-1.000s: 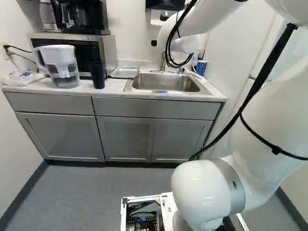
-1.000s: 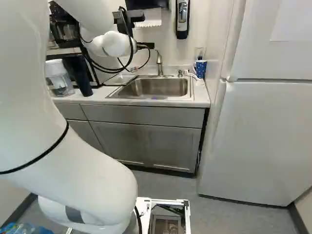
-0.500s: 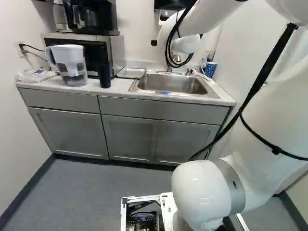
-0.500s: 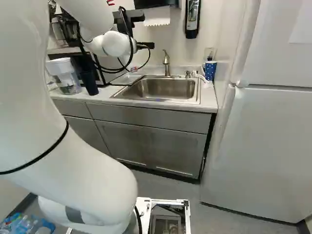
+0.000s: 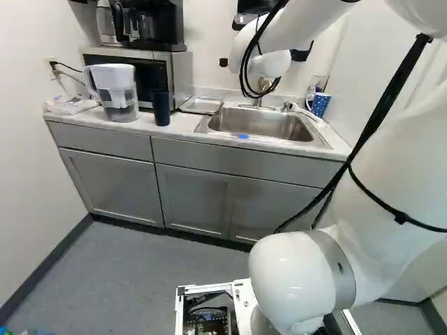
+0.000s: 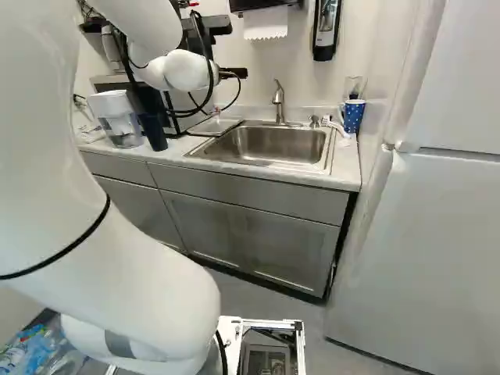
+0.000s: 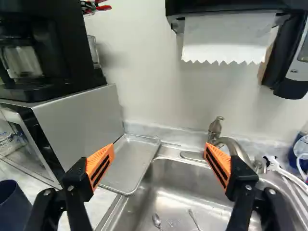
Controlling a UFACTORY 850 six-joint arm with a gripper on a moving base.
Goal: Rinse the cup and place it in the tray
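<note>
The gripper point(image 6: 233, 73), partly hidden by the white wrist, is above the counter in the right base view. In the wrist view the gripper point(image 7: 159, 162) stands wide open, nothing between its orange pads. The metal tray point(image 7: 131, 163) lies left of the sink point(image 7: 185, 192), ahead of one finger. A dark blue cup point(image 5: 160, 108) stands on the counter near the microwave; its rim point(image 7: 8, 191) shows beside the gripper. A blue dotted cup point(image 6: 353, 116) stands right of the sink. The faucet point(image 6: 278, 101) rises behind the basin. Two spoons point(image 7: 157, 220) lie in the sink.
A water pitcher point(image 5: 117, 92) and the microwave point(image 5: 183, 73) with a coffee maker point(image 5: 147, 24) on top occupy the counter's left. The paper towel dispenser point(image 7: 226, 36) hangs above the sink. A fridge point(image 6: 414, 258) stands at the right; bottles point(image 6: 39, 355) are low left.
The base has turned left, so the counter, sink and cups have all shifted right in both base views. The arm keeps its pose over its lowest joint.
</note>
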